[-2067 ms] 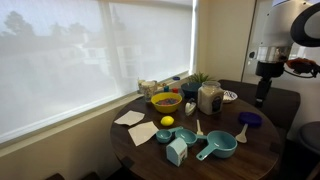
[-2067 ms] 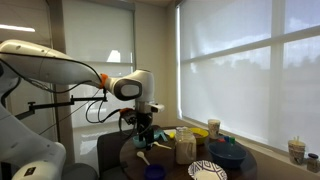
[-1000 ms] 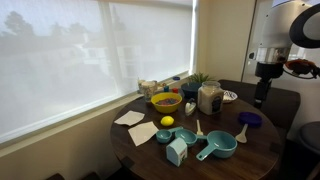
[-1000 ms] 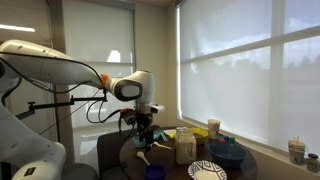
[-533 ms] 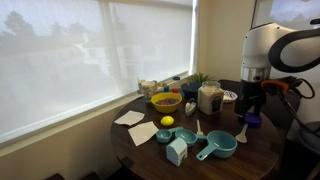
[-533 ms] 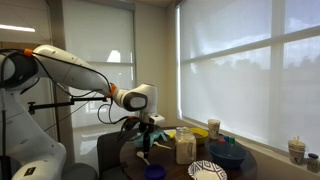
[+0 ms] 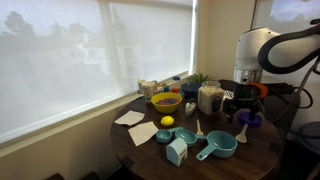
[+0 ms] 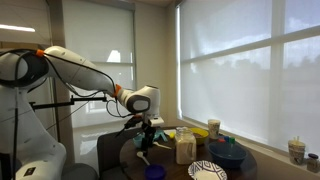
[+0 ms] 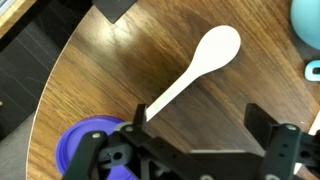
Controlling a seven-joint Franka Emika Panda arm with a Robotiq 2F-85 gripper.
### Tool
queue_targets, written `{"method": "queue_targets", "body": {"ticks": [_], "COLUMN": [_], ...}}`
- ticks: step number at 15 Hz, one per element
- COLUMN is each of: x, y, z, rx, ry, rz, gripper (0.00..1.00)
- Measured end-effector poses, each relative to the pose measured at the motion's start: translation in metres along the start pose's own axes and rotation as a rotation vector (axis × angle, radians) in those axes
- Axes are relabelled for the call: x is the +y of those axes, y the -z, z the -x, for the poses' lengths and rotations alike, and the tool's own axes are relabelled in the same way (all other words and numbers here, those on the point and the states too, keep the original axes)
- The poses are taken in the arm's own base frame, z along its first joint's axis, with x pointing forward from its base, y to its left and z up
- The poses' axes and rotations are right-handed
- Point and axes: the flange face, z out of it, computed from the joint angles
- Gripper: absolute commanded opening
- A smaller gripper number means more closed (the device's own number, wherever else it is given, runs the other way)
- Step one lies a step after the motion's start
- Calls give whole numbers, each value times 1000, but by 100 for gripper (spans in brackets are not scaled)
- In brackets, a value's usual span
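Pincer (image 9: 197,120) spread wide over white spoon (image 9: 195,70) lying on wooden surface (image 9: 110,70), handle end hidden under pincer, purple dish (image 9: 85,145) half covered, contents unseen, teal cup (image 9: 308,25) cut off at edge

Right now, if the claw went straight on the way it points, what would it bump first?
Most likely the white spoon: its handle end lies just under the open claw, near one side of it. If it misses, the wooden table comes next. Depth is hard to judge.
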Motion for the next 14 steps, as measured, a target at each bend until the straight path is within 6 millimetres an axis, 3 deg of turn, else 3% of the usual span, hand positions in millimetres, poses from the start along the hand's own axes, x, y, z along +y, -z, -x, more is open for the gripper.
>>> {"method": "queue_targets", "body": {"ticks": [14], "x": [-1], "y": [-1], "z": [-1], "rx": [4], "ry": [-168], "rz": [-4], "gripper": [100]}}
